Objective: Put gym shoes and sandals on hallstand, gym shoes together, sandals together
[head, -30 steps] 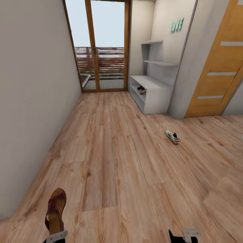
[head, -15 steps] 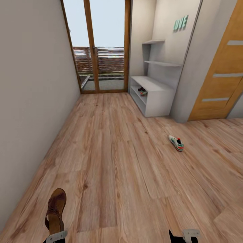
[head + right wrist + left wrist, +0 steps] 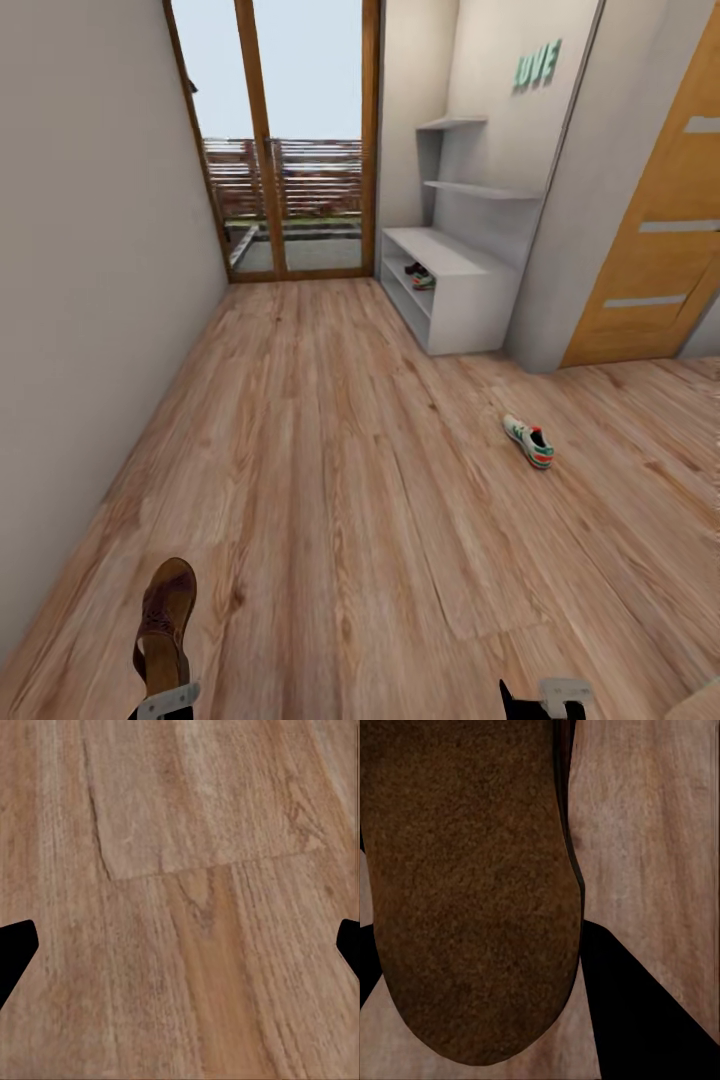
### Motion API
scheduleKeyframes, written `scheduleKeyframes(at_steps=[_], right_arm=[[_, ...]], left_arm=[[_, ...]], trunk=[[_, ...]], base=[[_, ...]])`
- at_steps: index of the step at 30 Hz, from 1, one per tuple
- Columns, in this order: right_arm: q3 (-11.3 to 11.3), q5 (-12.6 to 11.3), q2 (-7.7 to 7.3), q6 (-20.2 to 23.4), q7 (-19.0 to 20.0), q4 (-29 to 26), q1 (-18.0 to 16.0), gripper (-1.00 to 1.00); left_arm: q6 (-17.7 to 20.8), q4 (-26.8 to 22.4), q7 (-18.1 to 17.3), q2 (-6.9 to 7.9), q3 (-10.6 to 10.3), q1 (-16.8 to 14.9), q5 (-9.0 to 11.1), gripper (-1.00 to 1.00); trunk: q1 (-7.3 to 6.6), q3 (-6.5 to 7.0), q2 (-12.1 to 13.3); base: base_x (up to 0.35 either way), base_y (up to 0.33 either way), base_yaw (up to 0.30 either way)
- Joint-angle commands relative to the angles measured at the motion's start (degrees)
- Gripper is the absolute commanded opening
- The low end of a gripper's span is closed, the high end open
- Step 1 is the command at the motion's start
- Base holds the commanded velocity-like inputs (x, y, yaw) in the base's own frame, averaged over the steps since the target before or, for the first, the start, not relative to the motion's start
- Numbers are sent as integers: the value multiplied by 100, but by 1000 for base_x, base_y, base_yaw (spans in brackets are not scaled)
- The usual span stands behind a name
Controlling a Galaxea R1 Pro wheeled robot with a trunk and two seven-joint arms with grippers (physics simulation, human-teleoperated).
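Left pincer [image 3: 160,700], cut off at the lower left edge of the head view, is clamping a brown sandal [image 3: 165,625] by its heel, toe pointing up-frame. Right pincer [image 3: 180,945] is spreading wide over bare corridor floor [image 3: 330,480]. One gym shoe [image 3: 529,442] is lying right of centre. On the hallstand [image 3: 450,290], small shoes [image 3: 419,274] are sitting on a shelf, too tiny to identify.
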Motion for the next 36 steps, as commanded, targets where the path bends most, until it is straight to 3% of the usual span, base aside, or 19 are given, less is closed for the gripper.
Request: scheduleKeyframes(at_steps=[1,9,36], right_arm=[[36,-61,-1,-18,32,9,-5,100],[36,-53,5,-18,32,15,-5,100],[36,-53,8,-18,32,8,-5,100]], left_arm=[[-15,1,-21,-2,51,-4,-73,-100],[-10,1,-14,-2,51,-4,-73,-100],[-18,1,-15,-2,51,-4,-73,-100]], trunk=[[2,-2,-2],[2,16,-2],[2,18,-2]], base=[[339,0,-221],[339,0,-180],[339,0,-5]])
